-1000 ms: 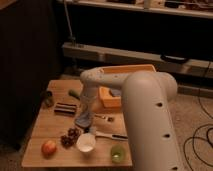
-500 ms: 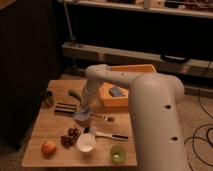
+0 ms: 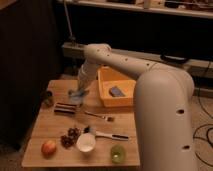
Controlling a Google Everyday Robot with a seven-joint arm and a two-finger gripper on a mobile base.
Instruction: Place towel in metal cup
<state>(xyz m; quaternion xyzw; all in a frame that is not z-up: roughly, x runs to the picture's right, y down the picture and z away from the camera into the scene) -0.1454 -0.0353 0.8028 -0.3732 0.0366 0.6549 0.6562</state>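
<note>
Left of centre, the tool (image 3: 79, 89) is clamped shut on the towel (image 3: 76, 95) over the counter (image 3: 49, 126); the metal cup (image 3: 48, 98) stands nearby at the left edge.

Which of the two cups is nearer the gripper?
The dark metal cup at far left; the gripper, holding the towel, hangs beside it, while the white cup stands at the front.
</note>
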